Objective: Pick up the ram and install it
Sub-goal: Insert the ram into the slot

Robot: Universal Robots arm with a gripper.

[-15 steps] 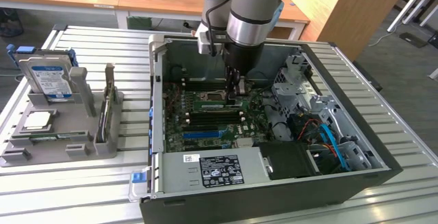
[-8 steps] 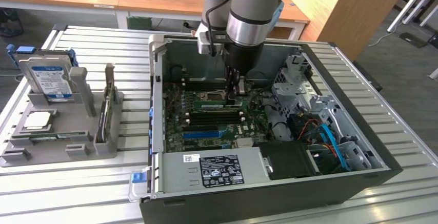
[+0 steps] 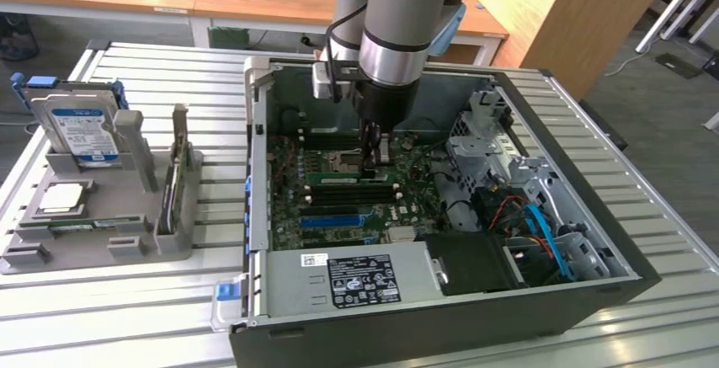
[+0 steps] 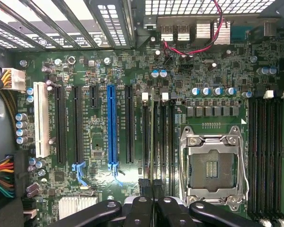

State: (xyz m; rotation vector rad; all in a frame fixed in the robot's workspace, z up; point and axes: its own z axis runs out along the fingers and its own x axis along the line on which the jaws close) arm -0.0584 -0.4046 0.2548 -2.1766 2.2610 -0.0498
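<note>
My gripper (image 3: 375, 166) is down inside the open computer case (image 3: 584, 242), just above the motherboard (image 3: 337, 216). In the wrist view the gripper (image 4: 151, 185) is shut, its two dark fingertips closed on the ram over the near ends of the black memory slots (image 4: 158, 142). The ram's thin green edge shows between them. Next to those slots is the bare processor socket (image 4: 212, 165). The ram (image 3: 81, 225), a narrow green stick, is held in the gripper; another lies flat along the front of the grey fixture (image 3: 34, 258) at the exterior view's left, well away from the gripper.
The fixture also holds a blue-labelled hard drive (image 3: 84, 132) standing upright and a silver-topped processor (image 3: 66, 198). Inside the case are a power supply (image 3: 348, 280), drive cage (image 3: 483, 136), blue and red cables (image 3: 540, 225) and expansion slots (image 4: 112, 123). Desks stand behind.
</note>
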